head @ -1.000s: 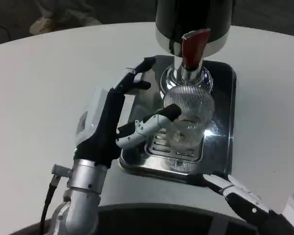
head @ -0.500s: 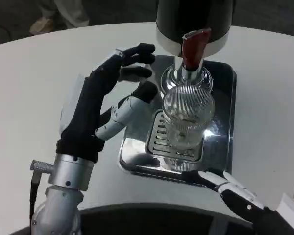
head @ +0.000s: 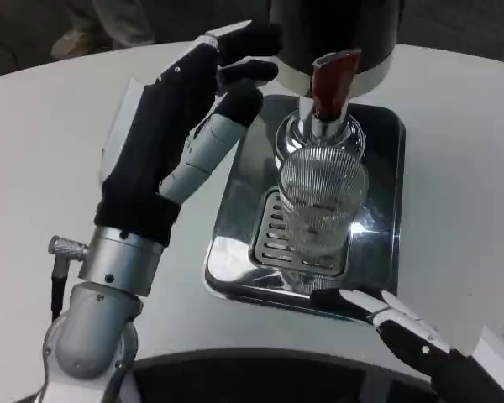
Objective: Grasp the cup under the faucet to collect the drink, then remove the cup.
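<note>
One ribbed glass cup [head: 322, 201] is stood on the metal tray [head: 378, 252] under the red faucet [head: 330, 82]. Left robot hand [head: 181, 126] is raised beside it, fingers spread, nothing held. Right robot hand [head: 403, 329]: low at the tray's near edge, nothing held.

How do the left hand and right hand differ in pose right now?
The left hand is raised high beside the dispenser, fingers spread, up and left of the cup; the right hand lies low at the tray's near edge. The left hand shows in full with its forearm; of the right hand, mainly fingers show at the picture's bottom. Neither holds anything, and neither touches the cup.
</note>
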You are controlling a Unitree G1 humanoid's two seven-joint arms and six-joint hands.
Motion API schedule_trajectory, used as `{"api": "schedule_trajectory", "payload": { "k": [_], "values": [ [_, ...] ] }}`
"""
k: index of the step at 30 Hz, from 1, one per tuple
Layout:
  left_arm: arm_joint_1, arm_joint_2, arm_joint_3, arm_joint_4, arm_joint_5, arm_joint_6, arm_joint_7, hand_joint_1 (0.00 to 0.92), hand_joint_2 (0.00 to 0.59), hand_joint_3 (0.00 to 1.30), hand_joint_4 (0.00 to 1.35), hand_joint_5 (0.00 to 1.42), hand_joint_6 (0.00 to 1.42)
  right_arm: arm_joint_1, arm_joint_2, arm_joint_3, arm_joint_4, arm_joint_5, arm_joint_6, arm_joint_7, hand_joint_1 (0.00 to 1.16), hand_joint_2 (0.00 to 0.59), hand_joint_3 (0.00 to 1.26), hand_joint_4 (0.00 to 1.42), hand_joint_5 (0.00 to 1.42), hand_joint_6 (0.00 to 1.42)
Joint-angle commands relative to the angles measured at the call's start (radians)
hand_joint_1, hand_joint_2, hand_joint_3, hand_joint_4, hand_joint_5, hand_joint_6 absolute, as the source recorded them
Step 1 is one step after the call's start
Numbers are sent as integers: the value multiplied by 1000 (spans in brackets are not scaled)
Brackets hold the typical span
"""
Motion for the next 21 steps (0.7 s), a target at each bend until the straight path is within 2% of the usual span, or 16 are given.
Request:
{"api": "schedule_trajectory", "payload": {
  "k": [1, 21],
  "values": [
    [-38, -14, 2, -10, -34, 38, -34, 134, 50, 379, 295, 359, 300, 10, 2, 2, 5, 1, 2, -8, 602, 489, 165, 106, 26, 32],
    [-150, -71, -38, 35, -116, 146, -171, 143, 67, 313, 186, 300, 231, 34, 4, -13, -2, 15, -14, -21, 598, 490, 165, 106, 26, 32]
  ]
}}
